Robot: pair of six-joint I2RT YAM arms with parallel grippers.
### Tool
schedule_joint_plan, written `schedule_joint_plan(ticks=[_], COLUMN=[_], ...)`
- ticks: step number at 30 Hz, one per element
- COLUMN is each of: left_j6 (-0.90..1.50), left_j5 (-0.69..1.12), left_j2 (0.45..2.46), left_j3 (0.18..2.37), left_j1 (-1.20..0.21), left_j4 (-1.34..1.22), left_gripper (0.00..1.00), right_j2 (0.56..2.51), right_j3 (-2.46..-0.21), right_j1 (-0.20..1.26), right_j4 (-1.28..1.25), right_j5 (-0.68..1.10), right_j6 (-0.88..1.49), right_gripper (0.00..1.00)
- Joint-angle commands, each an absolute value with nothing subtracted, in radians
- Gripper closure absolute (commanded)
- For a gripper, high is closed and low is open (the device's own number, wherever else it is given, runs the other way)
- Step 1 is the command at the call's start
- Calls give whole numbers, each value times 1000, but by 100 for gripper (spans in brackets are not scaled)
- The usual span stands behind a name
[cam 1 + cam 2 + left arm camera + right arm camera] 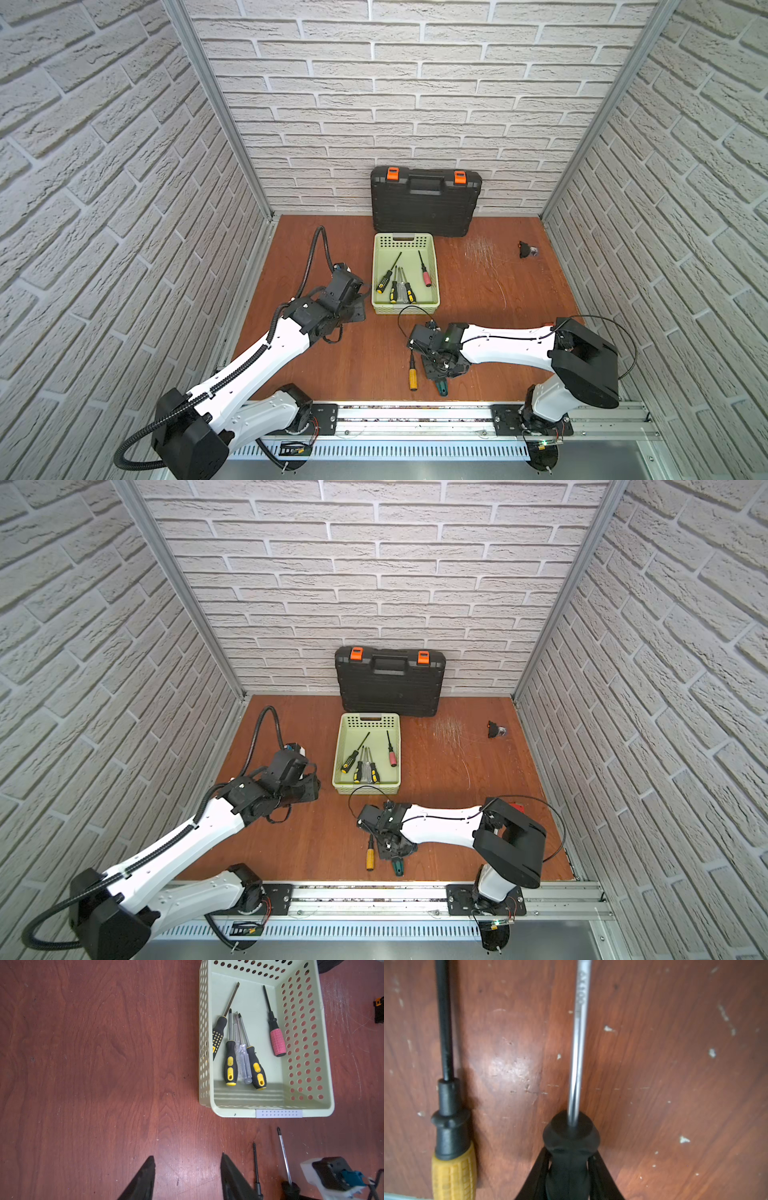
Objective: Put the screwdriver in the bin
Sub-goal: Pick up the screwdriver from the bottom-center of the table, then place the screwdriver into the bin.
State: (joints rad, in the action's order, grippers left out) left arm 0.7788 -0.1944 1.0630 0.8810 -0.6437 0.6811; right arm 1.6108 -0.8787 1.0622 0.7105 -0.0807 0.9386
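Right pincer (569,1159) hugged the screwdriver (577,1053) tight by its black neck. It lay flat on the table (675,1084), near the bin (405,309). A good lift needed to go straight up, without bumping the yellow screwdriver (453,1174) beside it.

The stamped marking along the screwdriver (577,1064) reads 6X100.

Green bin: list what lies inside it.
Six screwdrivers lie in the bin: three black-and-yellow, two clear-handled, one pink-handled. Anything beneath them cannot be seen.
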Motion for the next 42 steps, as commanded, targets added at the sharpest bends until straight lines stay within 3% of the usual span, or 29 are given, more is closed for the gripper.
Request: schedule_joint_plan(ticks=[1,4,11,18,28,35,42], left_j6=[763,761,766,792,802,875,852], left_j5=[-224,-225,-237,-254,-273,-290,-294], left_j2=[1051,1052,1073,1078,963,833,819], left_j3=[886,888,889,908,880,795,798], left_j1=[-649,-649,-644,-614,-611,-607,-600], left_j4=[703,698,668,673,742,777,771], left_gripper=[48,48,48,48,48,48,47], right_j2=[1617,1563,1338,1212,1605,1864,2024], right_j3=[-855,-834,-860,-1128,-1521,-1719,-1831], right_j1=[1068,1068,1068,1039,726,605,578], right_j4=[712,735,885,1012,897,911,949], right_j5=[-90,-111,-107,-222,-48,39,49], right_j6=[952,964,927,833,438,408,391], right_gripper=[84,94,94,94,95,94,94])
